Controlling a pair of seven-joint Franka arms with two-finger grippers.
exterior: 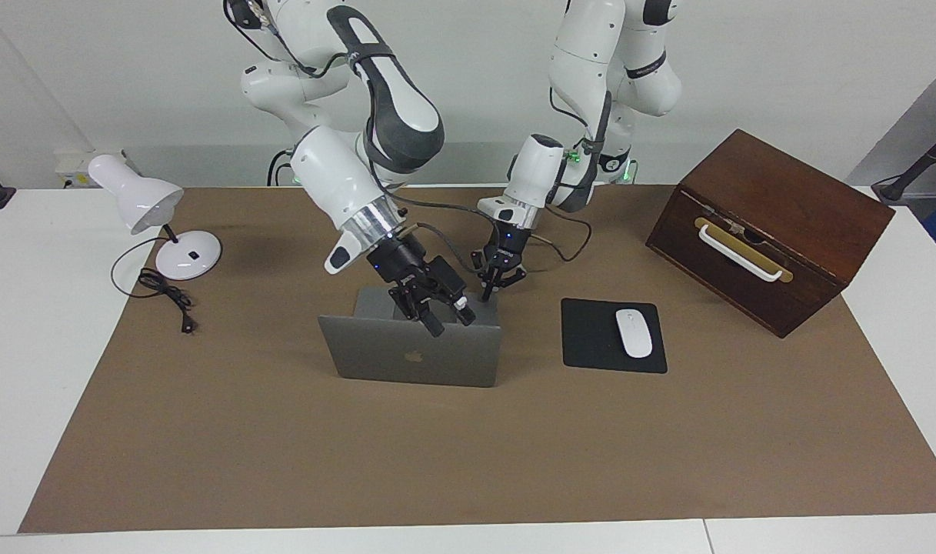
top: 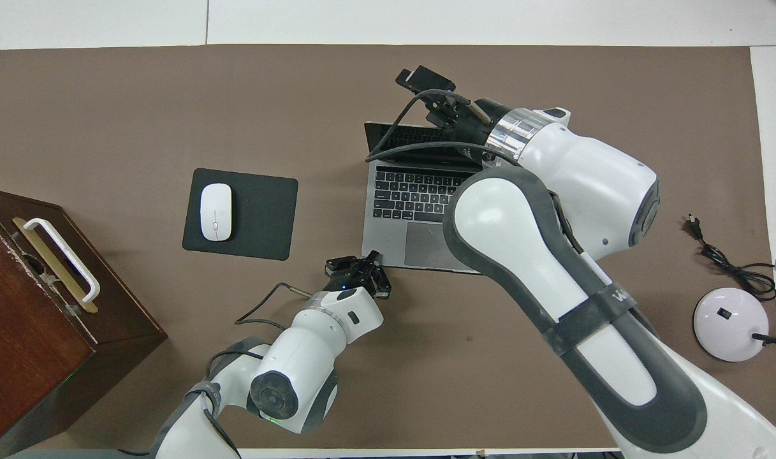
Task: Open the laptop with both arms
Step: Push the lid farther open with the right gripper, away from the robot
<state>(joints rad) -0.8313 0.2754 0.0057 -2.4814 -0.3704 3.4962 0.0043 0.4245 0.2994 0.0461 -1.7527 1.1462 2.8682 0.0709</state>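
The silver-grey laptop (exterior: 414, 355) stands open in the middle of the mat, its lid upright with the apple logo facing away from the robots. Its keyboard (top: 414, 191) and trackpad show in the overhead view. My right gripper (exterior: 448, 315) is at the lid's top edge, toward the left arm's end, fingers apart, one finger over the lid's outer face; it also shows in the overhead view (top: 433, 101). My left gripper (exterior: 497, 286) is closed, tips down at the base's corner nearest the robots, on the mouse pad's side; it also shows in the overhead view (top: 364, 268).
A black mouse pad (exterior: 591, 338) with a white mouse (exterior: 634, 332) lies beside the laptop toward the left arm's end. A brown wooden box (exterior: 767, 231) with a white handle stands at that end. A white desk lamp (exterior: 141, 204) and its cord are at the right arm's end.
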